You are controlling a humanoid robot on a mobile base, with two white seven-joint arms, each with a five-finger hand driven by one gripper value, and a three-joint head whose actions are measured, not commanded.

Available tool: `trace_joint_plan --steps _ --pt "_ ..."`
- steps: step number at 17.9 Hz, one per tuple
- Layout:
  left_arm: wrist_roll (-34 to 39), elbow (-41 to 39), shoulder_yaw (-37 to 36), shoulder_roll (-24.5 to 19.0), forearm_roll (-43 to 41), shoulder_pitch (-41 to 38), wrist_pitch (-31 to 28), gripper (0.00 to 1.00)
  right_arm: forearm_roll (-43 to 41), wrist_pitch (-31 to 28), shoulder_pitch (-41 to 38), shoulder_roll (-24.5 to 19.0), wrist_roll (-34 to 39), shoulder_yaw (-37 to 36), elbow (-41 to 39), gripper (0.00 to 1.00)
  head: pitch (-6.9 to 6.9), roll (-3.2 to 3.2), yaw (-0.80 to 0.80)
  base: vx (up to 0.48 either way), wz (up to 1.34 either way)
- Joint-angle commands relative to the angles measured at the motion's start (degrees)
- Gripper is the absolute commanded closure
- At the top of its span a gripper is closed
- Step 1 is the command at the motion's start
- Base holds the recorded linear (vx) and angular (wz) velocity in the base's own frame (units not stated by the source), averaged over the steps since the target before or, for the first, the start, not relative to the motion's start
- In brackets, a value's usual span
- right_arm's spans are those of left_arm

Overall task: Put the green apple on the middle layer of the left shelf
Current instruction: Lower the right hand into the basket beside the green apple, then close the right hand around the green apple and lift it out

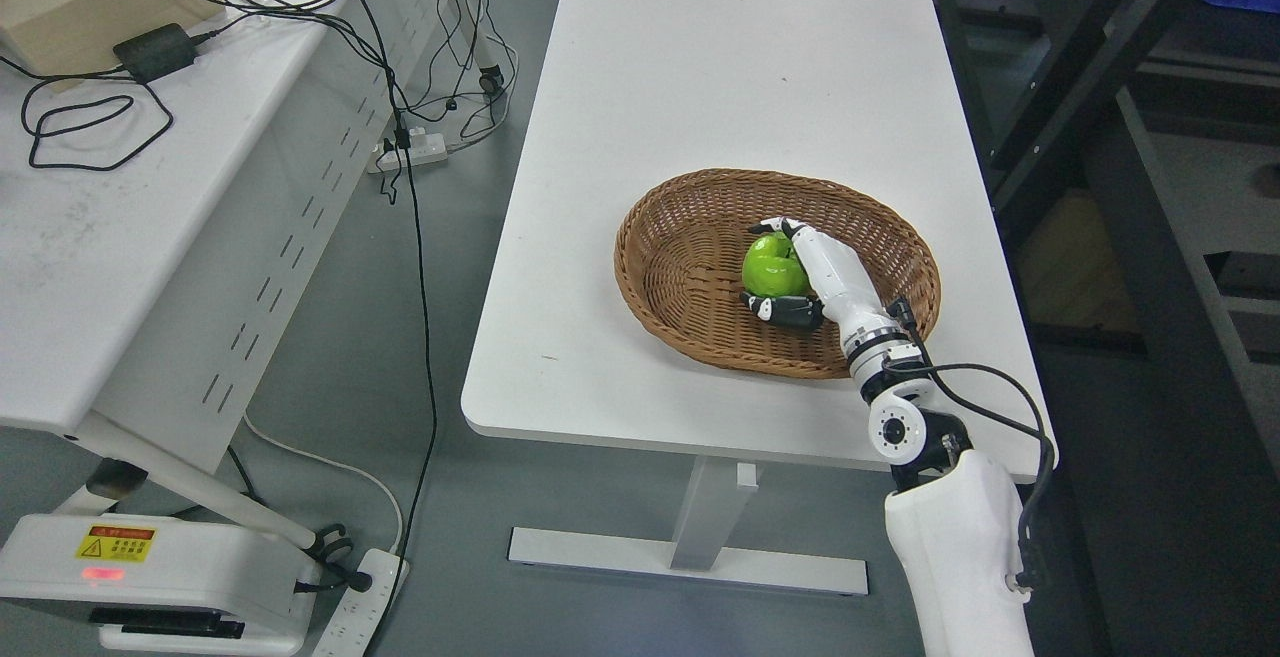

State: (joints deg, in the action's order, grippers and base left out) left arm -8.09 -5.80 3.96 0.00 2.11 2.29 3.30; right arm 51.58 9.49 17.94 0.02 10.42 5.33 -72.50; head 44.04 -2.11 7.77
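We see the green apple (771, 264) lying inside the wicker basket (680, 267), a little right of the basket's middle. The basket sits on the white tabletop (700, 67), close to its near edge and toward its right side.

The right robot hand (800, 272) reaches into the basket from the lower right — its white arm rises from the bottom edge of the view and crosses the basket's near rim. The fingers (775, 228) curl over the far side of the apple, and the dark thumb (785, 309) lies against its near side, so the hand is closed around the fruit, pinching it between fingers and thumb. The apple still looks low in the basket; we cannot tell whether it rests on the weave or is lifted clear.

Well to the left of the basket stands a second white desk (120, 267) with black cables (90, 127) on it.
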Motion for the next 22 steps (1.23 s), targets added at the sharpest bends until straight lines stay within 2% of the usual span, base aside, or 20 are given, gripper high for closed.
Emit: trace_joint_plan --steps 1,3,7,11,14,18,22 --pt "0.01 0.0 0.0 -1.0 0.0 0.0 0.04 0.0 -1.04 0.09 -0.45 0.98 -1.36 -2.87 -1.23 0.79 0.0 0.0 0.0 0.0 0.0" --pt "0.01 0.0 0.0 -1.0 0.0 0.0 0.04 0.0 -1.04 0.17 -1.15 0.98 -1.89 -3.48 -2.9 0.98 0.0 0.0 0.0 0.0 0.0" --pt "0.01 0.0 0.0 -1.0 0.0 0.0 0.04 0.0 -1.56 2.1 -5.54 0.98 -1.89 -4.63 -7.72 0.97 0.0 0.0 0.0 0.0 0.0" --pt "0.01 0.0 0.0 -1.0 0.0 0.0 0.04 0.0 -6.48 7.37 -12.57 0.98 -1.98 -8.93 -18.44 1.0 0.0 0.0 0.0 0.0 0.0" --pt "0.01 0.0 0.0 -1.0 0.0 0.0 0.04 0.0 -9.56 8.87 -15.21 0.98 -5.83 -12.88 -24.16 1.0 0.0 0.0 0.0 0.0 0.0" --pt "0.01 0.0 0.0 -1.0 0.0 0.0 0.04 0.0 -17.99 13.09 -15.66 0.98 -7.17 -16.4 -26.37 1.0 0.0 0.0 0.0 0.0 0.0" --pt "0.01 0.0 0.0 -1.0 0.0 0.0 0.04 0.0 -20.29 14.06 -15.4 0.98 -7.17 -18.25 -26.37 1.0 0.0 0.0 0.0 0.0 0.0"
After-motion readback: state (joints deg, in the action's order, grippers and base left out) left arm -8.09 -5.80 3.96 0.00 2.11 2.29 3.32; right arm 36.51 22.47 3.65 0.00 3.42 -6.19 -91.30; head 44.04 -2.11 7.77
